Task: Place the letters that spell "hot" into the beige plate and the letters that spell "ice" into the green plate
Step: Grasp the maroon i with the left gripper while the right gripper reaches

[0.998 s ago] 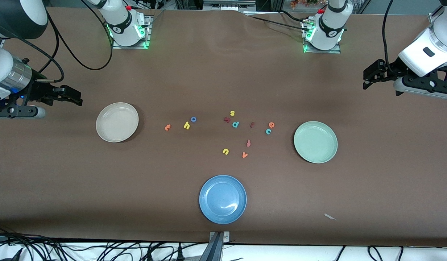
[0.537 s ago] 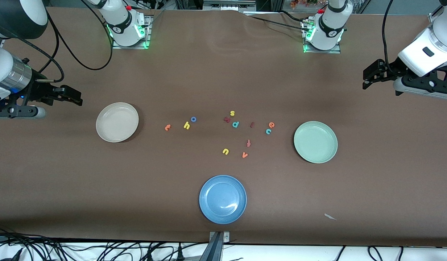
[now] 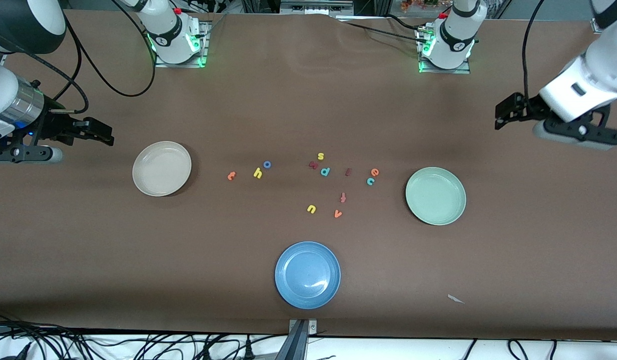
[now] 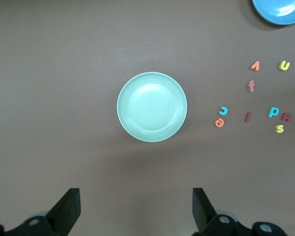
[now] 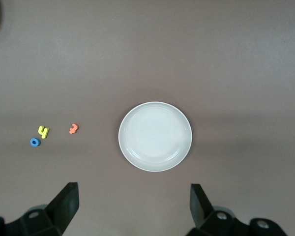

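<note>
The beige plate [image 3: 161, 168] [image 5: 155, 136] lies toward the right arm's end, with the orange "t" [image 3: 231, 175] [image 5: 73, 128], yellow "h" [image 3: 257, 173] [image 5: 43, 132] and blue "o" [image 3: 267, 164] [image 5: 34, 142] beside it. The green plate [image 3: 435, 196] [image 4: 152, 106] lies toward the left arm's end, near the dark red "i" [image 3: 347, 172] [image 4: 247, 116], orange "e" [image 3: 374, 172] [image 4: 219, 122] and teal "c" [image 3: 370, 181] [image 4: 223, 110]. My right gripper [image 3: 100, 132] [image 5: 134, 204] hangs open over bare table beside the beige plate. My left gripper [image 3: 506, 107] [image 4: 136, 206] hangs open over bare table beside the green plate. Both hold nothing.
A blue plate [image 3: 307, 274] sits near the front edge. Other letters lie mid-table: yellow "s" [image 3: 321, 156], dark red "n" [image 3: 313, 164], teal "p" [image 3: 325, 171], a pink letter, yellow "u" [image 3: 311, 209] and an orange "v" [image 3: 338, 214]. A white scrap [image 3: 456, 299] lies near the front.
The left arm has shifted a little toward the middle of the table, gripper still open. The right arm and all letters have stayed put.
</note>
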You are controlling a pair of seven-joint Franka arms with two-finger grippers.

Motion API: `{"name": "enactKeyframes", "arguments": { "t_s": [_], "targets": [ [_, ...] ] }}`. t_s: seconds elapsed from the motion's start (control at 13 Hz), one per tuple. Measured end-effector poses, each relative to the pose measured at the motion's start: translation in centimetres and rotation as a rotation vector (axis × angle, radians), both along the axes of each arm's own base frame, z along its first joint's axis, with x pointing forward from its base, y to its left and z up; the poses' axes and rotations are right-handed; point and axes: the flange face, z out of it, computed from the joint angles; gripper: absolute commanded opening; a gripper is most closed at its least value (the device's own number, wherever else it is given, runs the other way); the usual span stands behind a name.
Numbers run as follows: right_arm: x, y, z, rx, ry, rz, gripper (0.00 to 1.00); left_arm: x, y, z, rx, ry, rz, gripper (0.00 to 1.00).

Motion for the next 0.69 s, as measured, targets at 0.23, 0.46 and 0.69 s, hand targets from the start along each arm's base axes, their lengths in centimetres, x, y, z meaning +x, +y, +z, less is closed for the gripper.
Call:
{"name": "enactKeyframes", "arguments": {
  "t_s": [0.23, 0.46, 0.69],
  "targets": [
    [-0.1, 0.0, -0.1, -0.003, 0.012, 0.0, 1.0, 1.0, -1.4, -2.8, 0.001, 0.048, -0.034, 1.0],
    [-0.6, -0.1, -0.1, -0.006, 0.041, 0.001, 1.0, 1.6, -5.0, -6.1, 0.0, 0.102, -0.093, 1.0],
    [-0.7, -0.1, -0.1, -0.006, 0.046, 0.002, 1.0, 3.8, -8.0, -11.6, -0.074, 0.116, -0.105, 1.0]
  ]
}}
